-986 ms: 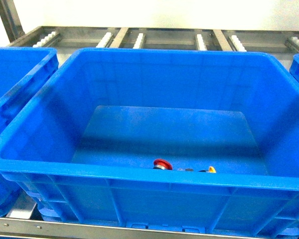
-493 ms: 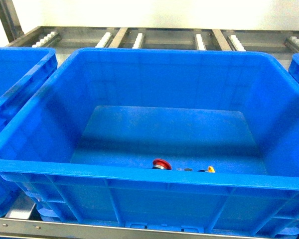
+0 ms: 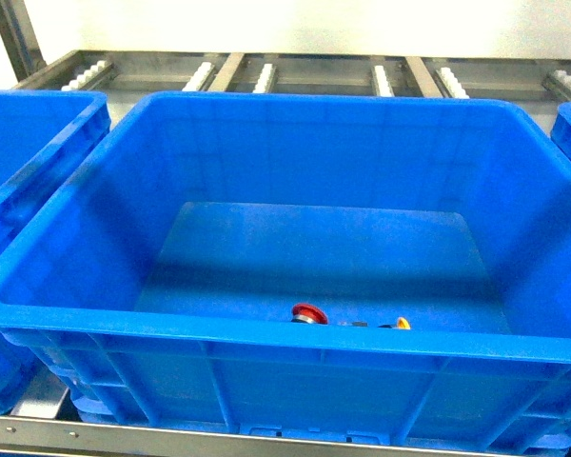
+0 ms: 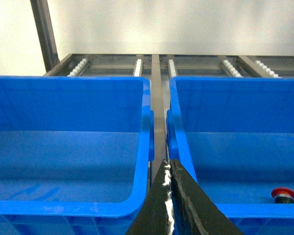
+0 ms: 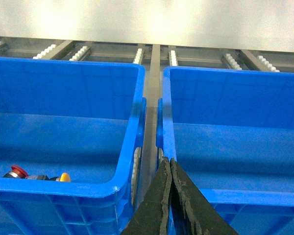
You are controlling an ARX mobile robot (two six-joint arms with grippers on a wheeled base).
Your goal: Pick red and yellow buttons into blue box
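On my head camera the large deep blue plastic box (image 3: 324,228) fills the view. The red-capped push button (image 3: 309,313) and the yellow-capped push button (image 3: 402,324) both lie on its floor, hard against the near wall, close together but apart. My left claw (image 4: 170,169) is pressed shut with nothing in it, hanging over the gap between the box and a neighbouring blue bin (image 4: 68,142). My right claw (image 5: 170,166) is likewise closed and empty, over the gap beside another blue bin (image 5: 235,132).
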